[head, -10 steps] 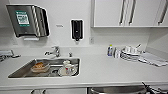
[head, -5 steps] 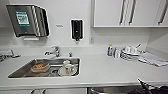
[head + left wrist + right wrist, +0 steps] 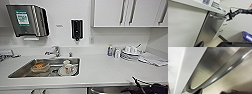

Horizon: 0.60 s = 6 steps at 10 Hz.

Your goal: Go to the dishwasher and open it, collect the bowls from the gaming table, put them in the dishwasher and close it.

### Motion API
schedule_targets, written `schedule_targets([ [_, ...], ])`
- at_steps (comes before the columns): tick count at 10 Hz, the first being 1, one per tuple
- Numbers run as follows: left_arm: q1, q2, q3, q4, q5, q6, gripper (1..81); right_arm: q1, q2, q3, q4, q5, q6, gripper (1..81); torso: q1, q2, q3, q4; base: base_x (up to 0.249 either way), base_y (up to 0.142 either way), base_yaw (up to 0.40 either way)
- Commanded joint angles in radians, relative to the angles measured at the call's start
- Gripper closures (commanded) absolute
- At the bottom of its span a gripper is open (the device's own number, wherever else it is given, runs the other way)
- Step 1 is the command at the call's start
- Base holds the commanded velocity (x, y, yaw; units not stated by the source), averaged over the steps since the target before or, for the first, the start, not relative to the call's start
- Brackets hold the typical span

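Nothing has shifted since a moment ago: the white worktop [image 3: 105, 70] and the steel sink [image 3: 20, 71] sit as they did. At the lower right of the head view the right arm's dark tool [image 3: 140, 86] reaches below the worktop edge. From the left wrist view, that tool [image 3: 228, 16] sits at the upper right, at the end of the horizontal bar handle [image 3: 216, 17] of the stainless-steel-fronted dishwasher [image 3: 209, 31], whose door is shut, flush with the cabinet front; whether its fingers are clamped on the bar I cannot tell. I judge the door stiff, fairly heavy and slick, so the bar is the place to hold. One dishwasher, one handle; one soap dispenser [image 3: 76, 29] hangs on the wall.
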Motion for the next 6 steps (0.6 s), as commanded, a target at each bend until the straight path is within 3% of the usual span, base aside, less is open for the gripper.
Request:
schedule_targets([
  [1,-0.068,-0.056,0.027,0.019,-0.01,0.0,1.0,0.147,0.005,-0.049,0.033,-0.017,0.082,1.0,0.0,0.0,0.0,0.0,0.0,0.0,0.0],
  [3,-0.068,-0.058,0.025,0.019,-0.01,0.0,1.0,0.144,0.027,-0.09,0.034,-0.012,0.134,1.0,0.0,0.0,0.0,0.0,0.0,0.0,0.0],
  [6,-0.069,-0.056,0.024,0.017,-0.01,0.0,1.0,0.141,0.042,-0.156,0.039,-0.011,0.14,1.0,0.001,0.0,0.0,0.0,0.0,0.0,0.0],
])
